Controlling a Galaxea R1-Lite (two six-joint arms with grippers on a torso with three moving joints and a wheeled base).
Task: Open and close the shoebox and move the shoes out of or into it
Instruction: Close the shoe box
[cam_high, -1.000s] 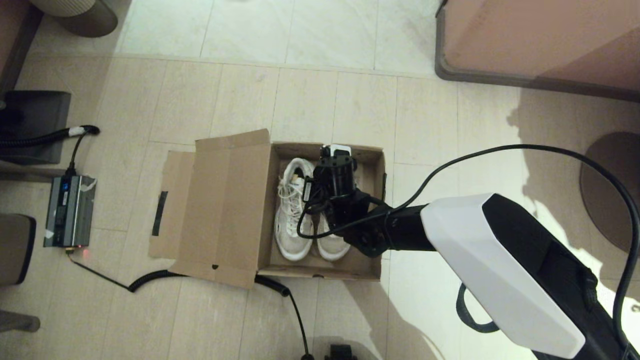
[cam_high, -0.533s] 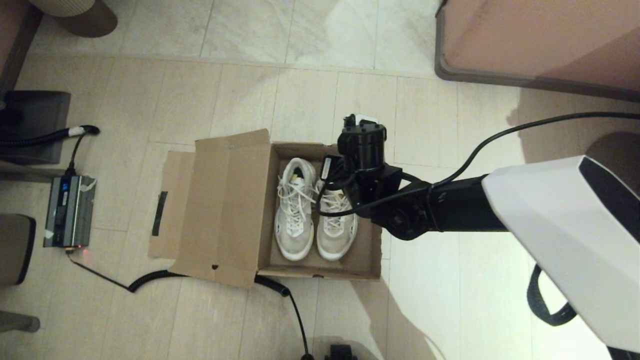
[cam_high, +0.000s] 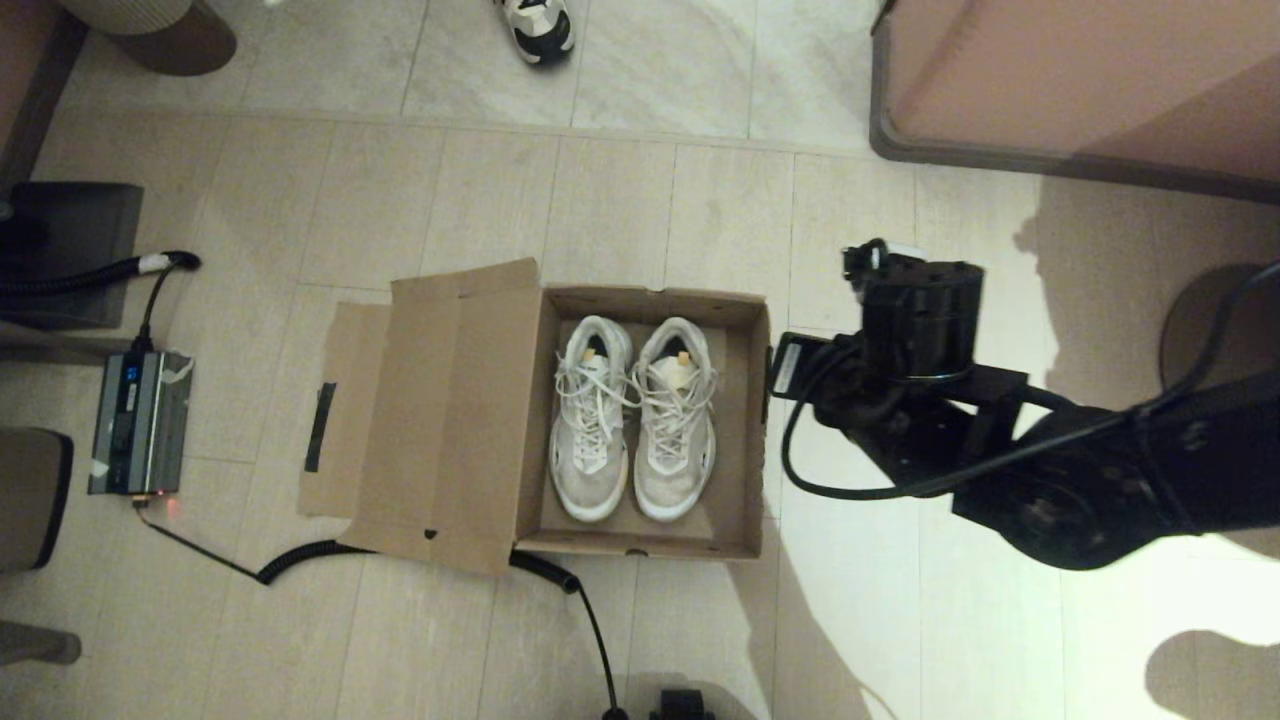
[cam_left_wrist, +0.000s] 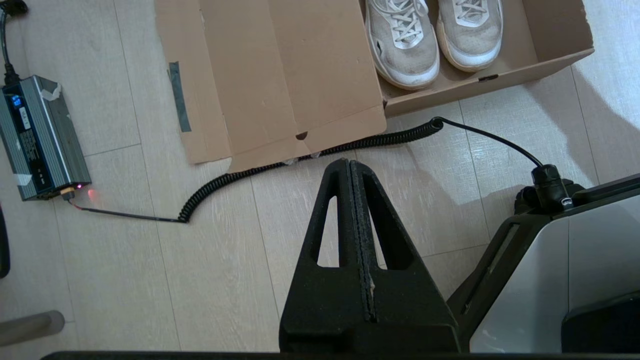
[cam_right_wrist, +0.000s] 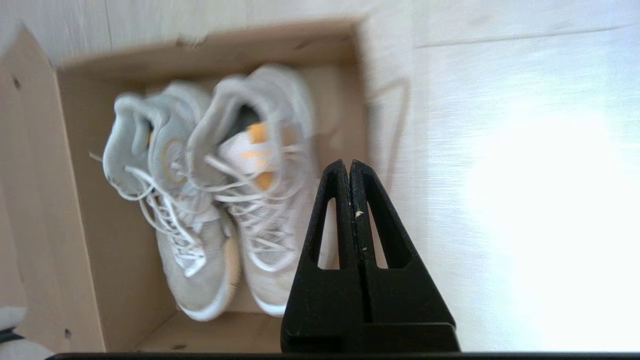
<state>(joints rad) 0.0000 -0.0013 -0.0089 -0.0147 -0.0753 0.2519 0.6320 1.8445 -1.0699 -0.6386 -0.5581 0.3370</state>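
The brown cardboard shoebox (cam_high: 655, 293) lies open on the floor, its lid flap (cam_high: 450, 400) folded out flat to the left with a dark tape strip (cam_high: 319, 425) near its edge. The two white mesh shoes (cam_high: 590, 420) (cam_high: 675, 420) sit side by side inside, toes toward me. In the right wrist view my right gripper (cam_right_wrist: 349, 165) is shut and empty, hovering above the box's right wall beside the shoes (cam_right_wrist: 260, 200). My right wrist (cam_high: 915, 310) is just right of the box. The left gripper (cam_left_wrist: 348, 162) is shut and empty, parked over the floor near the box's front (cam_left_wrist: 475, 82).
A coiled black cable (cam_high: 300, 560) runs along the box's front to a grey power unit (cam_high: 138, 420) on the left. A white-and-black sneaker (cam_high: 535, 25) shows at the top. A pinkish piece of furniture (cam_high: 1080, 80) fills the top right, a dark round base (cam_high: 1220, 380) the right edge.
My right arm has risen out of the box and swung right, uncovering both shoes, which stay in place. The white-and-black sneaker has come into view at the top.
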